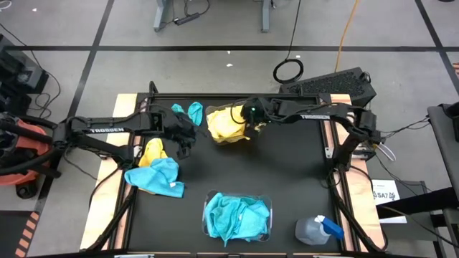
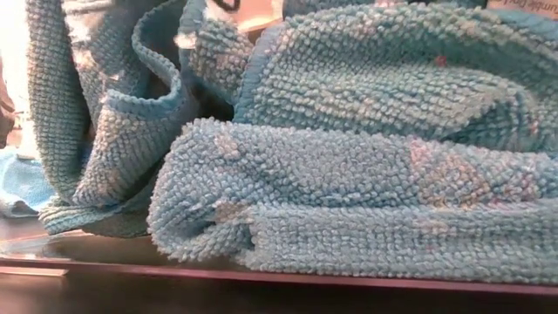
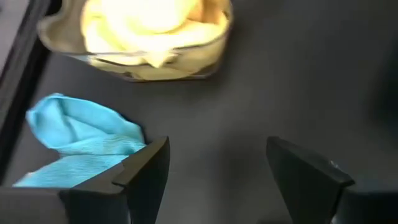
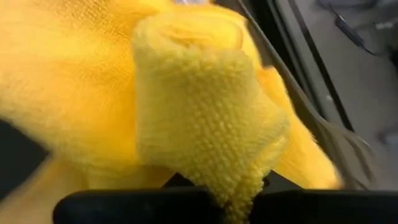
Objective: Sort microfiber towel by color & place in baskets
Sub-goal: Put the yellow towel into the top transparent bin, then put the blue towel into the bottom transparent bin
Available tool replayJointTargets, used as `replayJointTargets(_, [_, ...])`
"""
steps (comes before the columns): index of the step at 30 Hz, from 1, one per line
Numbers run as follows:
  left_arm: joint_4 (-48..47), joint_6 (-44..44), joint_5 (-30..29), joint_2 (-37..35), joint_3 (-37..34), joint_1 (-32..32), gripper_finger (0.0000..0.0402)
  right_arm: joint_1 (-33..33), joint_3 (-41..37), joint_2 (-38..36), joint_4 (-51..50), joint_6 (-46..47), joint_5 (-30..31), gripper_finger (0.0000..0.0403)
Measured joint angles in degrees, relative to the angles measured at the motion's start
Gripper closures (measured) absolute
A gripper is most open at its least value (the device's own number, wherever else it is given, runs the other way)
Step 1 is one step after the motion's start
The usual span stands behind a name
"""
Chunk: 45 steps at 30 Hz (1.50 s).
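One nubby yellow towel fold pinched in right tool; left tool open, empty.

A robotics lab or workshop is indicated. A black tabletop with a wooden border is set on a grey tiled floor marked with dark tape lines. Loose cables are seen lying about, and equipment stands are placed beyond.

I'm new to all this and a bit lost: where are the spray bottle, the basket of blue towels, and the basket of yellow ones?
spray bottle (image 1: 313, 231), high view, clear body.
basket of blue towels (image 1: 270, 204), high view, clear rim corner.
basket of yellow towels (image 3: 219, 46), left wrist view, clear side wall.
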Motion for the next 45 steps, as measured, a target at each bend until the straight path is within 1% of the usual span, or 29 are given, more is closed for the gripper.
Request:
replayJointTargets(5, [1.3, -3.8, 0.0, 0.0, -2.6, -3.8, 0.0127, 0.0, 0.0, 5.4, 5.2, 0.4, -3.1, 0.0395])
replayJointTargets(7, [1.3, -5.3, 0.0, 0.0, -3.0, -5.4, 0.0127, -0.1, 0.0, 7.4, 6.7, 0.8, -3.5, 0.0395])
replayJointTargets(9, [0.7, -6.6, 0.0, 0.0, -3.0, -7.3, 0.0127, -0.3, 0.0, 9.1, 7.2, 1.3, -3.8, 0.0395])
replayJointTargets(13, [-1.1, -8.6, 0.0, -0.1, -3.0, -10.9, 0.0127, -1.0, 0.1, 11.5, 8.0, 3.1, -6.5, 0.0394])
replayJointTargets(15, [-2.3, -9.7, 0.0, -0.1, -3.0, -12.5, 0.0127, -1.5, 0.2, 11.5, 7.9, 3.8, -8.0, 0.0387])
replayJointTargets(18, [-4.3, -11.2, 0.0, -0.1, -3.0, -14.7, 0.0127, -1.6, 0.2, 11.2, 7.8, 4.7, -9.0, 0.0360])
replayJointTargets(25, [-8.9, -15.8, 0.1, 0.0, -3.0, -19.2, 0.0127, -1.6, 0.0, 6.3, 6.0, 5.3, -9.5, 0.0260])
replayJointTargets(29, [-11.1, -18.3, 0.2, 0.0, -3.0, -21.8, 0.0127, -1.4, 0.0, 1.8, 4.9, 5.8, -9.5, 0.0205])
replayJointTargets(33, [-13.7, -20.2, 0.2, 0.0, -3.0, -24.1, 0.0127, -0.8, 0.0, -3.6, 3.2, 5.9, -9.5, 0.0163])
replayJointTargets(38, [-18.4, -23.4, -0.5, 0.0, -3.0, -26.7, 0.0127, 0.3, 0.0, -9.6, 2.5, 6.2, -9.5, 0.0136])
replayJointTargets(43, [-20.3, -27.6, -0.5, 0.0, -3.0, -30.0, 0.0127, 1.5, 0.0, -14.4, 2.4, 7.3, -9.5, 0.0131])
replayJointTargets(45, [-20.8, -29.5, 0.5, 0.0, -3.0, -31.7, 0.0127, 2.3, 0.0, -16.0, 1.8, 7.3, -9.5, 0.0131])
